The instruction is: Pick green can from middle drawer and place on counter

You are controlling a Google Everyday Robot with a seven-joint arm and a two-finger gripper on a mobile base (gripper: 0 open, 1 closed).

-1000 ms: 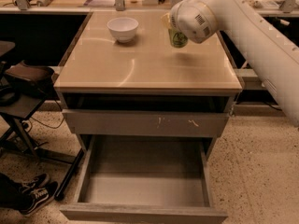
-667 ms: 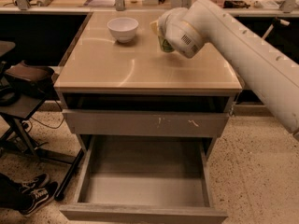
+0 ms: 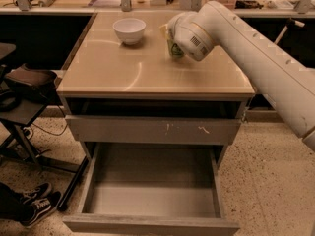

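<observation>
Gripper [image 3: 171, 39] sits over the back right of the counter [image 3: 147, 75], right at the green can [image 3: 174, 49]; the wrist hides the grasp, so I cannot tell whether it is clenched or released; can looks slightly tilted, right of the white bowl [image 3: 129, 30]; middle drawer [image 3: 152, 200] stands pulled out below.

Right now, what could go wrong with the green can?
The gripper, hidden behind the arm's wrist, is at the green can low over the counter; released off-level, the can might tip and roll. The white bowl sits close by, so a sideways swing could knock it. The middle drawer stands open below, where a rolling can could drop.
</observation>
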